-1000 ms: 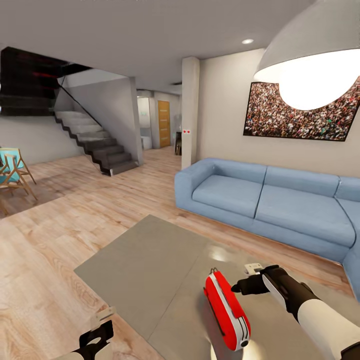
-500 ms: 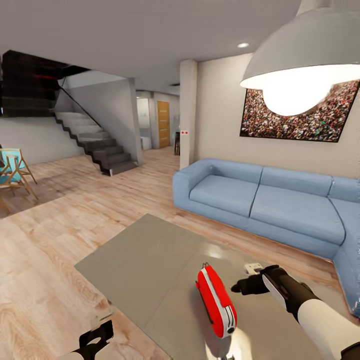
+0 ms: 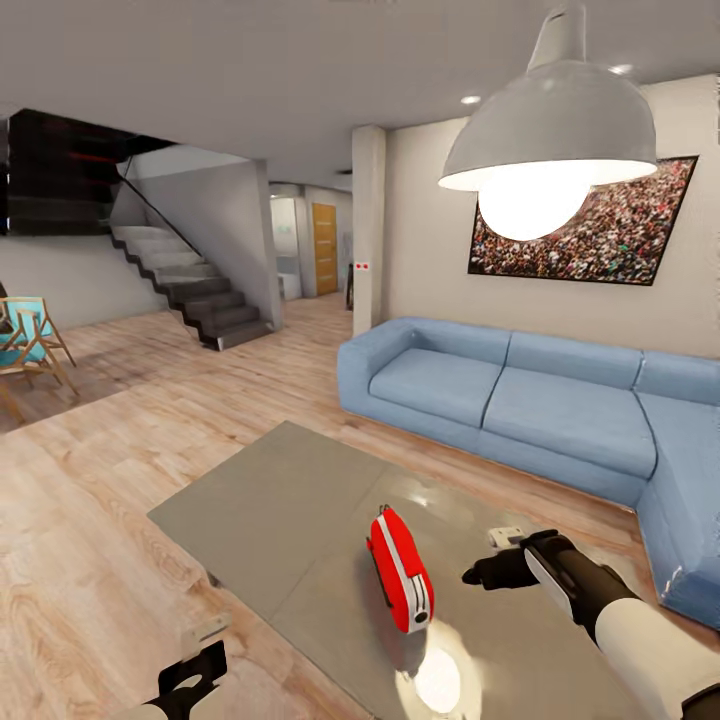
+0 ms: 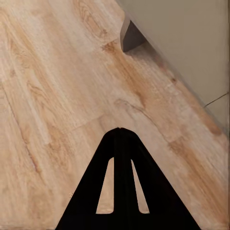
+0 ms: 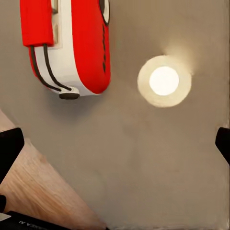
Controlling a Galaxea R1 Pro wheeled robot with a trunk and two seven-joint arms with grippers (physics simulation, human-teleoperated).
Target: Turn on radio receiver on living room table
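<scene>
**Right tool hovering beside the red radio, switch side not yet in sight**

I'm backing away from the large low grey-beige glossy worktop (image 3: 290, 500) in the living room, and the small glossy red radio receiver with its white band (image 3: 400, 568) stands on edge near the middle of it, narrow end toward me. My right tool (image 3: 480, 575) hangs just beside it, above the surface and not touching; I judge it's held ready for a reach to the controls. In the right wrist view the fingertips (image 5: 9, 146) sit at opposite edges of the picture with bare worktop between them, so that tool is spread wide and holds nothing. The radio (image 5: 72, 48) is cut off at that picture's edge, and only part of a dark round control peeks in, so I can't tell how the switch sits.

My left tool (image 4: 120, 139) is down over the light wood plank floor (image 4: 48, 96), clear of the worktop's corner leg (image 4: 132, 38), fingers pressed together, parked out of the way I'd say.

The bright disc on the worktop (image 5: 164, 80) is the reflection of the grey dome pendant lamp (image 3: 548, 130), and that glare washes out the surface nearby.
</scene>
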